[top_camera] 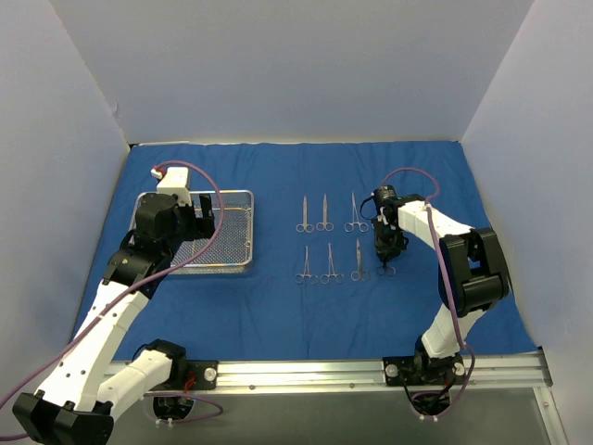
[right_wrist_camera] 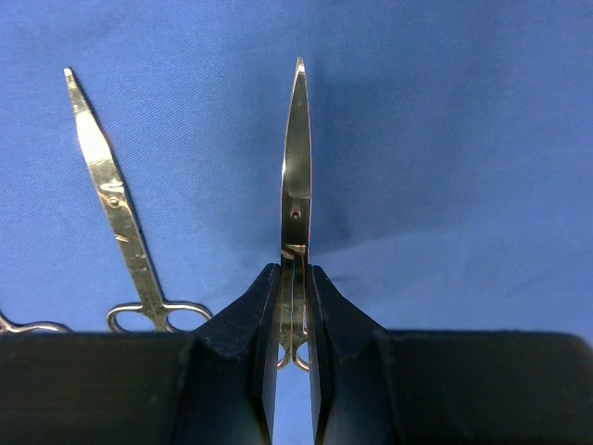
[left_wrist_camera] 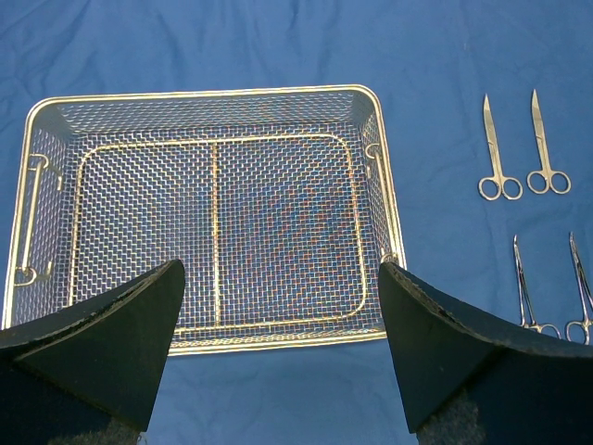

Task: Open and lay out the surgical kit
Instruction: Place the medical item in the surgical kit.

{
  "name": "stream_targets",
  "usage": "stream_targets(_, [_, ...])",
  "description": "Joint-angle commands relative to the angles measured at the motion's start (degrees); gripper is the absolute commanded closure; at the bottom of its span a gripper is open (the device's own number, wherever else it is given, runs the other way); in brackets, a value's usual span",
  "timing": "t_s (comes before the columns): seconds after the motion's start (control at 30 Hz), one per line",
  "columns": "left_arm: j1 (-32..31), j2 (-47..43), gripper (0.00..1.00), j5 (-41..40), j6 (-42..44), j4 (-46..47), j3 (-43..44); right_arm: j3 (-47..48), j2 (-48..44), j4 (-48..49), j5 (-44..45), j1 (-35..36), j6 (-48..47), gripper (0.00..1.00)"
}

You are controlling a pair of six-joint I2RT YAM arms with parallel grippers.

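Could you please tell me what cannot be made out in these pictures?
- Right wrist view: ring handles of the held instrument are mostly hidden by the shut right tool.
- Top view: that instrument is nearly covered by the right tool; whether it touches the blue cloth is unclear.
- Left wrist view: near corners of the tray sit behind the open left tool; the rightmost instrument is cut off by the edge.
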Motion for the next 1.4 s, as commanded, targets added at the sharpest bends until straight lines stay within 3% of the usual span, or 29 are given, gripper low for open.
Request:
stream_targets(0.0, [0.0,0.0,0.06,-0.9,0.9,-0.2,-0.2,2.1,0.8,-4.1,0.9,-0.4,-0.2,1.0])
stream_targets(0.3, [0.0,0.5,0.06,-1.0,0.9,-0.3,-0.2,3.4,2.4,-5.0,6.7,0.5,-2.2,0.97])
stream_targets(0.7, [0.4,1.2,0.06,-0.3,0.8,-0.2,-0.2,0.3,0.8,1.2,-0.2,0.7,-1.3,1.0])
stream_targets(1.37, [0.5,1.4,0.06,0.2,0.9,-0.1,-0.2,0.9,2.4,-1.3,-0.6,1.1,-0.2,0.97])
